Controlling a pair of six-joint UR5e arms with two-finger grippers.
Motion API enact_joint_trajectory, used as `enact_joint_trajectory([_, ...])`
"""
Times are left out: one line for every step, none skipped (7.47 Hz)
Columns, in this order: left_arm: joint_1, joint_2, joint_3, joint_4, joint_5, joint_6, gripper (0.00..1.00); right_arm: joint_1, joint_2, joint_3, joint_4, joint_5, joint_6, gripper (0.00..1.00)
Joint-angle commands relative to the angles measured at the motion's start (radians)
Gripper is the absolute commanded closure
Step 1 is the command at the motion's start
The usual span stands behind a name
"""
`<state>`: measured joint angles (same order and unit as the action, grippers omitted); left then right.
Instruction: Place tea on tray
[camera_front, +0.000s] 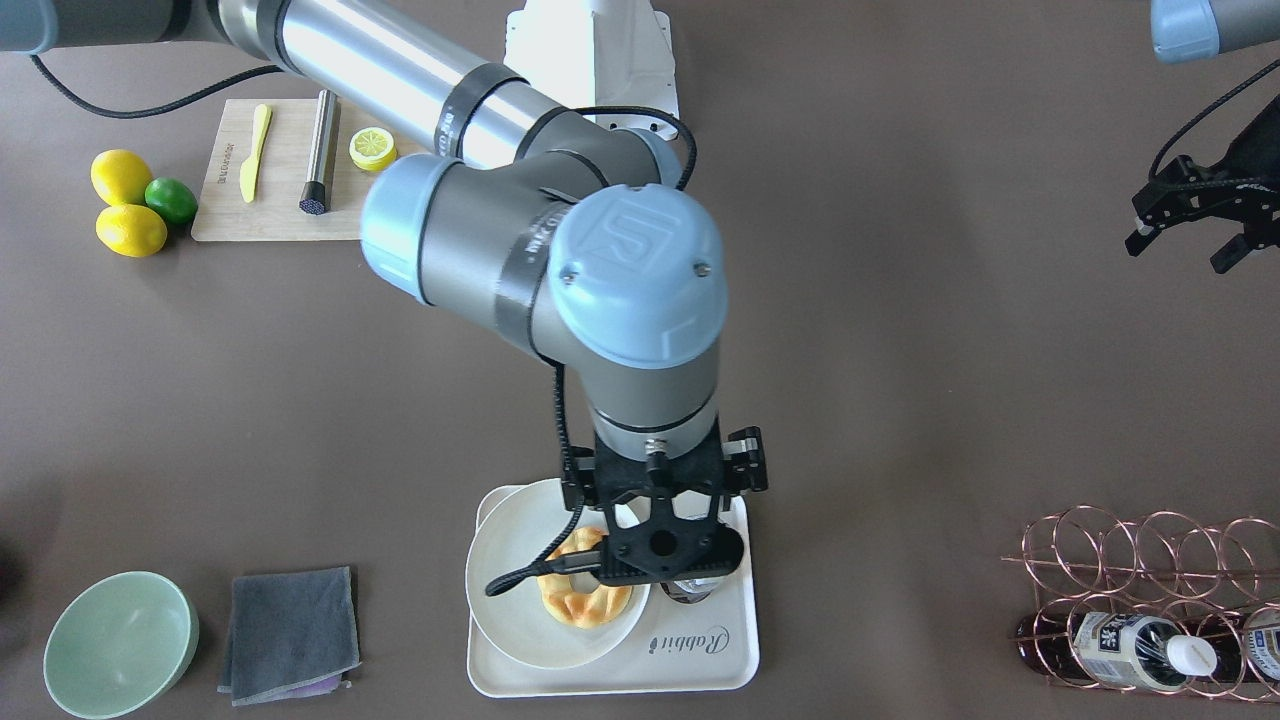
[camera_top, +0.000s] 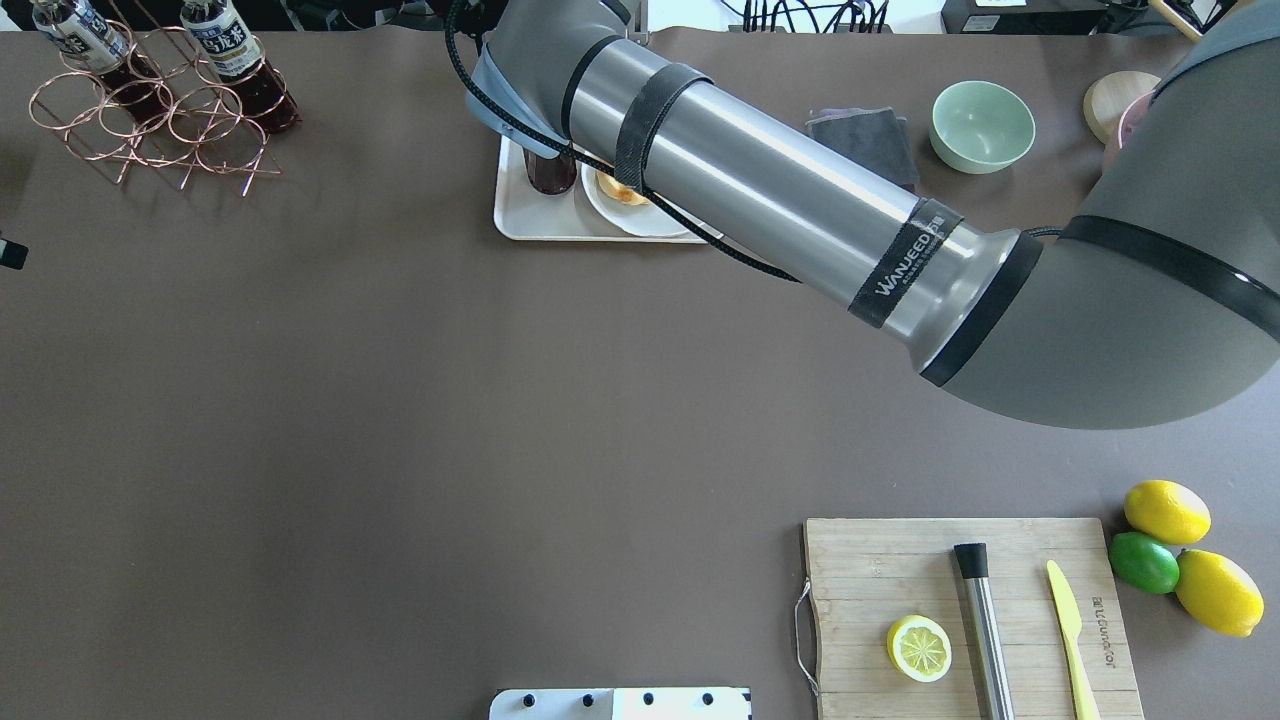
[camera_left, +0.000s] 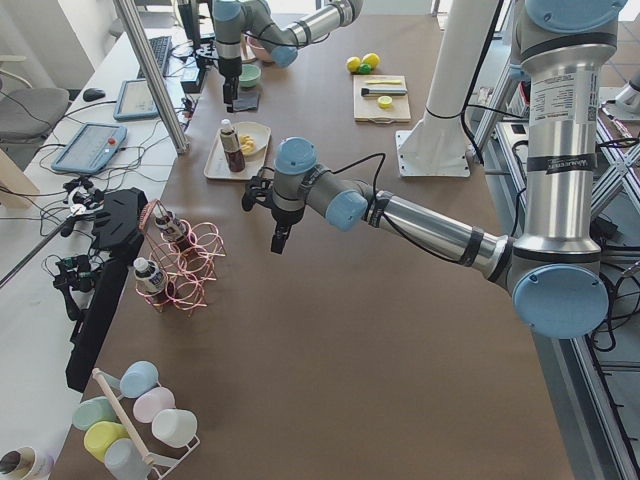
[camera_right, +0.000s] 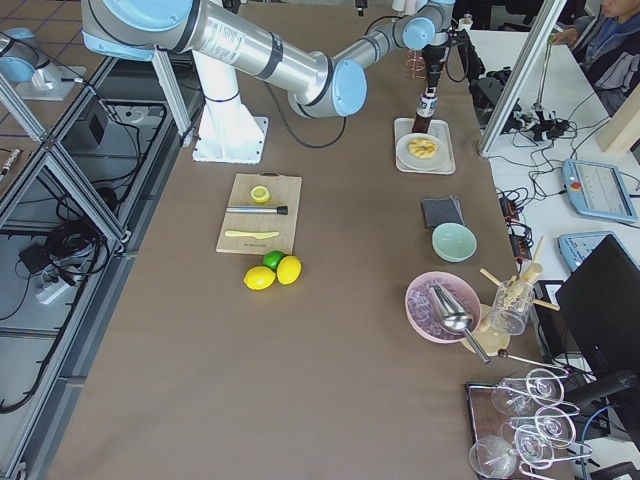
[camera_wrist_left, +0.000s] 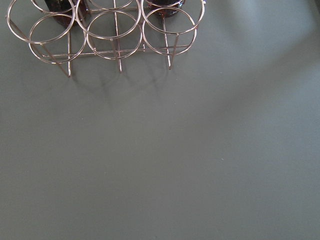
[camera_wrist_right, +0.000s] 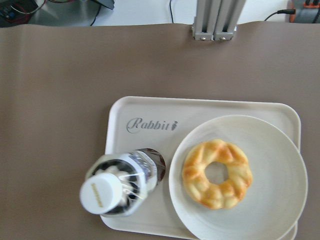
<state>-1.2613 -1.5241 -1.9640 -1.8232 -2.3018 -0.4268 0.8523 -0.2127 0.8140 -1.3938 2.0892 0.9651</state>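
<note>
the tea (camera_wrist_right: 122, 184) stands upright just below the right jaws, whose opening cannot be told, at the tray (camera_wrist_right: 210, 107) edge beside the plate (camera_wrist_right: 280, 150); a sideways retreat could snag the cap (camera_wrist_right: 100, 192) and topple it.

"Rabbit" on tray (camera_wrist_right: 200, 107); "WANJEED" on R arm strap (camera_top: 905, 262); cutting board (camera_top: 870, 570) txt too small, maybe brand.

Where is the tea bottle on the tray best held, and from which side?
Grip the neck just under the white cap, coming straight down from above. The tea bottle stands upright on the tray, and the plate sits close beside it, so a side approach is likely cramped.
</note>
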Motion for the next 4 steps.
enact_joint_trajectory([-0.032,0.022,0.022,0.021,0.001,0.016,0.02,0.115,-0.367,0.490,-0.265,0.097,-0.278,0.00])
enact_joint_trajectory([-0.070,0.054,0.028,0.021,-0.002,0.075,0.02,0.175,-0.498,0.593,-0.302,0.136,-0.424,0.00])
enact_joint_trajectory([-0.093,0.091,0.028,0.022,-0.002,0.132,0.02,0.233,-0.630,0.658,-0.298,0.159,-0.568,0.00])
enact_joint_trajectory([-0.098,0.108,0.039,0.025,-0.027,0.132,0.02,0.298,-0.748,0.689,-0.292,0.169,-0.729,0.00])
